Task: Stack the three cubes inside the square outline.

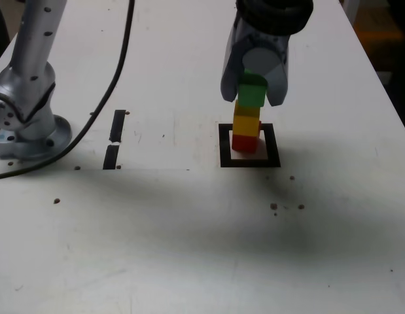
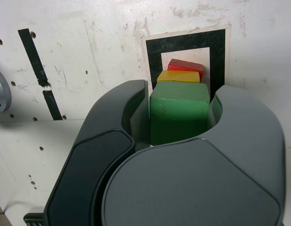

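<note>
My gripper (image 1: 254, 91) clamps narrow on green cube (image 1: 252, 93); two cubes stacked: yellow cube (image 1: 246, 120), red cube (image 1: 245, 140). One square outline (image 1: 272, 160).

Two stacked cubes (image 1: 246, 120) inside outline (image 1: 224, 145)

A white desk (image 1: 189, 248) fills the exterior view, scuffed and dotted with small holes. A broad soft shadow (image 1: 189, 216) crosses it; dark surroundings lie beyond its edges.
</note>
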Controlling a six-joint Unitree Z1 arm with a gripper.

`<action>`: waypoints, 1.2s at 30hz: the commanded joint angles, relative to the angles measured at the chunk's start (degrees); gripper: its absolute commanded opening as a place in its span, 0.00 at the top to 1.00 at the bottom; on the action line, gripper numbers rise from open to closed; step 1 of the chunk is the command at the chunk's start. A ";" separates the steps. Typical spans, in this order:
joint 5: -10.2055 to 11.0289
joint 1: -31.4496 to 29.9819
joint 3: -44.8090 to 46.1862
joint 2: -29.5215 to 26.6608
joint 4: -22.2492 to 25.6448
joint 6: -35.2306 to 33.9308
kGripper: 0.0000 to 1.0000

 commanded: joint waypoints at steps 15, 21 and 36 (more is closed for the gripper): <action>-1.27 0.37 -0.86 1.30 2.28 0.25 0.79; -2.12 0.37 -0.93 1.48 2.79 0.25 0.74; -2.10 0.37 -1.29 2.26 2.84 0.06 0.22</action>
